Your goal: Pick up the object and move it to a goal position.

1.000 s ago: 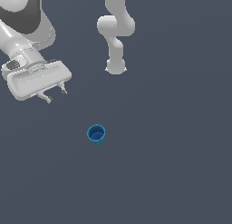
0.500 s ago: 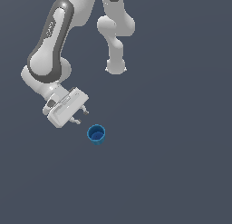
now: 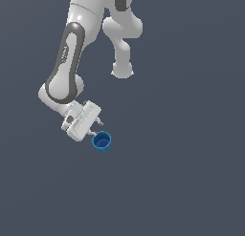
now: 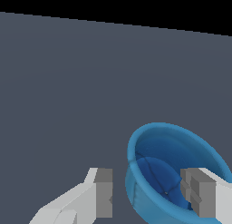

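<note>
The object, a small bright-blue cup (image 3: 102, 141) with a thick rim and a darker hollow, stands upright on the grey floor. My white gripper (image 3: 96, 128) is tilted and sits just to the exterior view's left of the cup, right at its rim. In the wrist view the cup (image 4: 168, 163) sits at the lower right. One grey fingertip (image 4: 104, 193) is outside the cup's wall and the other fingertip (image 4: 198, 192) shows in front of its hollow. The gripper (image 4: 152, 196) is open and holds nothing.
The arm's white base column (image 3: 122, 68) stands behind the cup, well apart from it. A flat dark grey floor (image 3: 191, 173) surrounds the cup.
The arm has swung in and down from the exterior view's left, bringing the gripper from well away to the cup's rim. The cup has not moved.
</note>
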Controlling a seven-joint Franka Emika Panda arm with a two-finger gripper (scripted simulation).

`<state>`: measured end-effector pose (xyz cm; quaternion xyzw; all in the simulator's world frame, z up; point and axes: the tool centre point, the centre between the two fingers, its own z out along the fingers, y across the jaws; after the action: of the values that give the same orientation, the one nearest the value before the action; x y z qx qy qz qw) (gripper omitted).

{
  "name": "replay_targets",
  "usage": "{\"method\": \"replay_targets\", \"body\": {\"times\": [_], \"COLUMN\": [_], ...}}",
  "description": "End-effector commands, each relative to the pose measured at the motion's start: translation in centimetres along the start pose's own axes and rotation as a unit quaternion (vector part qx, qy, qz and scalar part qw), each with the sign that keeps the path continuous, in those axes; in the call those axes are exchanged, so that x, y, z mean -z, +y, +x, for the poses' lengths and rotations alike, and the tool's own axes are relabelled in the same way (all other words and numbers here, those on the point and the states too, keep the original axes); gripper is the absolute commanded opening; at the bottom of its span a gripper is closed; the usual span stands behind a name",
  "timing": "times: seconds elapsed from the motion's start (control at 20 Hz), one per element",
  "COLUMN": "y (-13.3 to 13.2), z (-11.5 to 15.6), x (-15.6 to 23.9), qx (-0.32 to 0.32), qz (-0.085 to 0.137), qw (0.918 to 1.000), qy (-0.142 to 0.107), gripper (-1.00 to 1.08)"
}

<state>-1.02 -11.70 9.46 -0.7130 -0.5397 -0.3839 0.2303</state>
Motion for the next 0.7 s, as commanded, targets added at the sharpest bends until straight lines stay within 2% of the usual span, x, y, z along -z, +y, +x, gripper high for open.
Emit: {"method": "replay_targets", "body": {"times": [0.0,0.65], "y": [-0.13,-0.40], "z": [-0.15,-0.37], "x": [-0.31,-0.85], "qx": [0.001,0.001], "qz": [0.002,0.005], "qw": [1.0000,1.0000], "qy": [0.001,0.001], "gripper": [0.28,0.28]}}
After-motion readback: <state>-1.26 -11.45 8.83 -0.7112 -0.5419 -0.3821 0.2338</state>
